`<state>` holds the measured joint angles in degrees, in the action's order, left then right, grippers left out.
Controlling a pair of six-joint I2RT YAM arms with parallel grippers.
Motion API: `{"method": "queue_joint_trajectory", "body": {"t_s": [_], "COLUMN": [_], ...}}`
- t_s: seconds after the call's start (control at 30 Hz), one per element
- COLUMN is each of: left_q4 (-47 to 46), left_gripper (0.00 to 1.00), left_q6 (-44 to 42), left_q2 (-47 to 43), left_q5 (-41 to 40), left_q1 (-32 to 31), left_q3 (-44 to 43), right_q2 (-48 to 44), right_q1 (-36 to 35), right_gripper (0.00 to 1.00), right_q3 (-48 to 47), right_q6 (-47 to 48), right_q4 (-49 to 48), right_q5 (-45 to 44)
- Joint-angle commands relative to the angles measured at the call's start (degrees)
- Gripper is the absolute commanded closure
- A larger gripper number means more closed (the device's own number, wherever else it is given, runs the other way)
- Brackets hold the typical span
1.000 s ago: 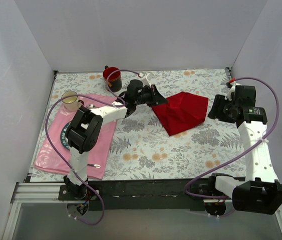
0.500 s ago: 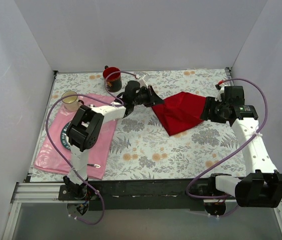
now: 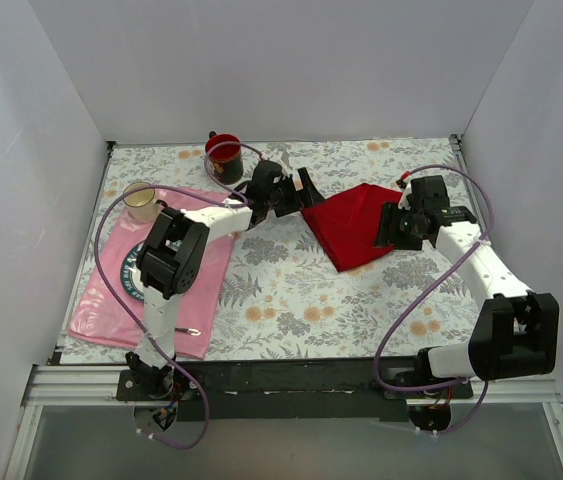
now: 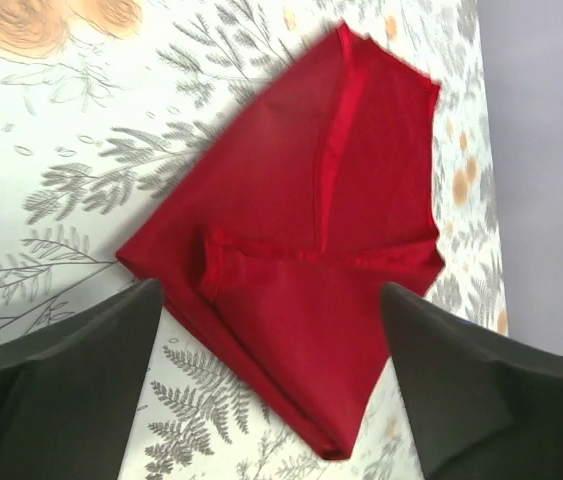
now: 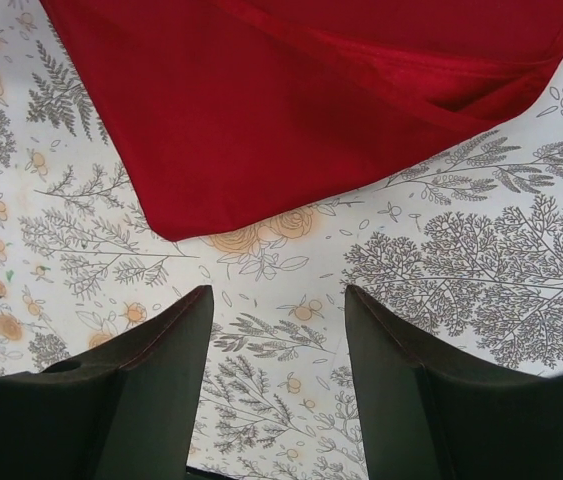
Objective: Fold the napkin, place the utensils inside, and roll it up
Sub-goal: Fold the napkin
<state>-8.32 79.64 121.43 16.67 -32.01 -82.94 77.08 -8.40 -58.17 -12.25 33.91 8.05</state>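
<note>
The red napkin (image 3: 353,225) lies folded into a rough triangle on the floral tablecloth, its point toward the near edge. My left gripper (image 3: 308,192) hovers at its far left corner, jaws wide open and empty. In the left wrist view the napkin (image 4: 301,260) fills the space between the dark fingers (image 4: 81,380), with a folded hem showing. My right gripper (image 3: 390,227) is at the napkin's right edge, open. In the right wrist view, the right gripper (image 5: 278,292) frames bare tablecloth just short of the napkin (image 5: 301,100). The utensils are on the pink placemat.
A red cup (image 3: 223,155) stands at the back, left of the left gripper. A beige cup (image 3: 141,201) sits at the far corner of the pink placemat (image 3: 111,310). A dark plate (image 3: 133,270) lies partly under the left arm. White walls enclose the table.
My left gripper has opened above the napkin's left corner. The right arm has swung left, from beside the napkin to its right edge.
</note>
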Motion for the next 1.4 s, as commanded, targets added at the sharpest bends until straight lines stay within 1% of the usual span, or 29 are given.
{"method": "queue_joint_trajectory", "body": {"t_s": [0.0, 0.07, 0.13, 0.17, 0.2, 0.27, 0.3, 0.33, 0.37, 0.4, 0.43, 0.47, 0.5, 0.53, 0.6, 0.63, 0.7, 0.77, 0.8, 0.83, 0.87, 0.97, 1.1, 1.37], "left_q4": [6.9, 11.0, 11.8, 11.3, 10.5, 4.6, 3.0, 2.2, 3.3, 5.0, 7.9, 10.2, 11.2, 12.6, 15.4, 16.1, 17.4, 17.9, 18.7, 19.0, 19.5, 20.8, 21.6, 22.6], "left_gripper": [0.04, 0.07, 0.1, 0.16, 0.2, 0.28, 0.28, 0.28, 0.22, 0.2, 0.19, 0.19, 0.23, 0.25, 0.31, 0.31, 0.33, 0.38, 0.39, 0.44, 0.45, 0.45, 0.44, 0.49], "left_q6": [-3.1, -6.1, -7.9, -8.1, -7.9, -5.7, -4.8, -4.2, -4.7, -5.4, -6.6, -7.8, -9.7, -10.3, -11.2, -11.7, -13.4, -14.2, -14.2, -13.9, -13.8, -13.3, -13.0, -13.6], "left_q2": [-6.5, -7.1, -7.8, -7.9, -8.0, -7.7, -7.3, -6.6, -5.2, -4.9, -4.5, -4.3, -4.0, -3.8, -2.8, -2.5, -1.7, -1.2, -0.8, -0.1, 0.2, 1.1, 2.2, 5.0], "left_q5": [-8.8, -9.5, -8.2, -6.5, -2.0, 3.0, 6.4, 7.0, 6.5, 5.5, 1.0, -1.6, -4.2, -8.4, -11.9, -14.8, -17.9, -20.4, -21.0, -21.0, -21.2, -22.1, -23.4, -24.8], "left_q1": [-0.6, -1.3, -1.8, -2.0, -2.0, -2.1, -2.2, -2.6, -3.0, -3.5, -4.7, -5.3, -5.9, -6.7, -7.4, -8.1, -8.8, -9.6, -9.8, -9.8, -9.8, -9.9, -10.3, -10.4], "left_q3": [-2.5, -4.5, -4.3, -3.8, -3.2, -0.6, -0.1, -0.4, -2.6, -3.9, -4.9, -6.5, -7.0, -7.2, -8.5, -8.8, -9.4, -9.7, -10.1, -10.5, -10.8, -11.6, -12.4, -14.8], "right_q2": [-0.3, 0.2, 1.1, 1.3, 1.6, 2.9, 3.4, 4.5, 4.8, 5.0, 5.1, 5.1, 5.2, 5.4, 5.5, 5.6, 5.7, 5.9, 6.0, 6.0, 5.8, 5.4, 4.9, 4.5], "right_q1": [-0.1, -0.1, -0.1, -0.1, -0.1, 0.0, 0.0, 0.1, 0.4, 0.6, 0.8, 1.8, 2.3, 3.3, 3.9, 4.2, 4.4, 4.5, 4.5, 4.5, 4.5, 4.5, 4.5, 4.5], "right_gripper": [0.37, 0.37, 0.37, 0.37, 0.37, 0.37, 0.37, 0.37, 0.37, 0.36, 0.37, 0.37, 0.37, 0.37, 0.37, 0.37, 0.37, 0.37, 0.37, 0.37, 0.37, 0.37, 0.37, 0.37], "right_q3": [-2.3, -1.9, -1.6, -1.5, -1.5, -1.4, -1.6, -2.0, -2.3, -2.2, -1.9, -1.6, -1.2, -0.9, -0.4, 0.0, 0.0, -0.1, -0.1, -0.1, -0.2, 0.0, 0.2, 1.0], "right_q6": [0.7, 0.8, 0.9, 1.0, 0.8, 0.7, 0.5, 0.6, 0.5, 0.5, 0.6, 0.6, 0.3, 0.0, -0.6, -0.8, -0.8, -0.8, -0.8, -0.8, -0.7, -0.8, -0.7, -0.6], "right_q4": [-2.4, -2.7, -3.2, -3.3, -3.7, -4.9, -5.0, -4.3, -4.0, -3.9, -4.0, -4.6, -4.9, -5.1, -5.9, -6.3, -6.4, -6.4, -6.5, -6.4, -6.4, -6.4, -6.6, -6.5], "right_q5": [-2.3, -2.1, -2.5, -2.9, -3.2, -3.5, -3.5, -3.9, -4.8, -6.0, -6.0, -5.8, -4.8, -4.1, -2.7, -2.5, -2.5, -2.4, -2.3, -2.3, -2.2, -2.3, -2.3, -2.1]}}
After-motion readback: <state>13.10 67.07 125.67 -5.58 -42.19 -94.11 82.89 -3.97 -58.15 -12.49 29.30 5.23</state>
